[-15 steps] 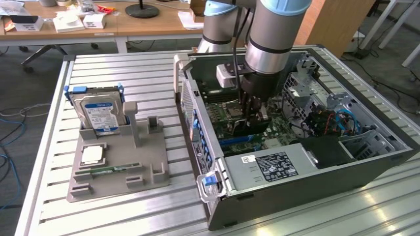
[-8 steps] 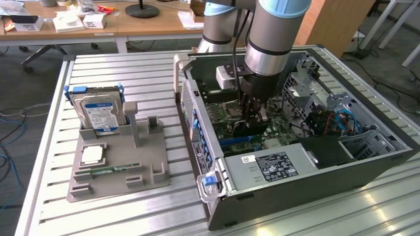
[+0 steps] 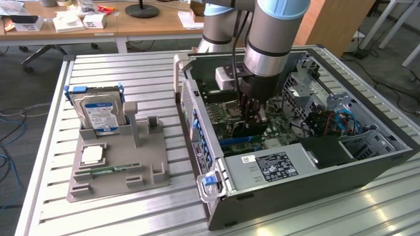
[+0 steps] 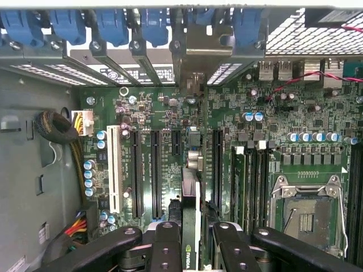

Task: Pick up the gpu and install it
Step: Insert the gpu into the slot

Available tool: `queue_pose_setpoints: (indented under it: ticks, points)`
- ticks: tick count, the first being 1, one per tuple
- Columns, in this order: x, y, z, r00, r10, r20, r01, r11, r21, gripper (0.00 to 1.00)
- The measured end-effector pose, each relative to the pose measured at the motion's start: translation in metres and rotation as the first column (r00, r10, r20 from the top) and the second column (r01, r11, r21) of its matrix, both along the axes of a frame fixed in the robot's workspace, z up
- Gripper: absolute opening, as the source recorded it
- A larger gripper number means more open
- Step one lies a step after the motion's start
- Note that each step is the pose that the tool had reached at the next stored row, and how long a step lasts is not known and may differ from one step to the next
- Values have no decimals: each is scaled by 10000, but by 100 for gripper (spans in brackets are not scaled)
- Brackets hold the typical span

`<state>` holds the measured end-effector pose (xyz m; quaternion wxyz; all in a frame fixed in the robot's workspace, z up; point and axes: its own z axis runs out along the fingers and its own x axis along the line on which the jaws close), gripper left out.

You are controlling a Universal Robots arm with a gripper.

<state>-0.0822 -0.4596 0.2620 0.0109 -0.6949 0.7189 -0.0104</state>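
The gripper (image 3: 253, 119) is down inside the open computer case (image 3: 367, 164), over the motherboard (image 3: 279, 130). Its fingers (image 4: 164, 241) are closed part way, one on each flat face of the gpu (image 4: 191, 198), pinching the card between them, so the card is in its hold and not lying loose.

The relation that matters is how the card lines up with the slots. In the wrist view the gpu stands on edge directly below the hand. Its long axis runs straight away from the fingers toward the rear panel, where its metal end bracket (image 4: 195, 56) sits among the blue slot latches (image 4: 110, 25). That axis is parallel to the black expansion slots (image 4: 154, 175) on either side of it, and also to the white slot (image 4: 113, 170) further off. The card lies between two of the black slots, so the connector under it is hidden by the card itself.

In the exterior view the gpu (image 3: 244, 132) shows as a dark slab hanging from the fingers, low against the board and beside the empty processor socket (image 3: 231, 109). I cannot tell whether its lower edge is touching a slot or hanging just clear of one. By my judgement the card is aligned lengthwise and close to its place, but not shown to be seated.

Outside the case, on the exterior view's left, the hard drive (image 3: 98, 115) and the memory stick (image 3: 108, 169) rest in the grey holder (image 3: 121, 184), well apart from the hand.
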Motion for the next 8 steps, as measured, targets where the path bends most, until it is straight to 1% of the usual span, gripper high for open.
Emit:
queue_pose_setpoints:
  ticks: [8]
  points:
    - [-16, 0, -16, 10000, 2, 1, -2, 10000, -7, 26]
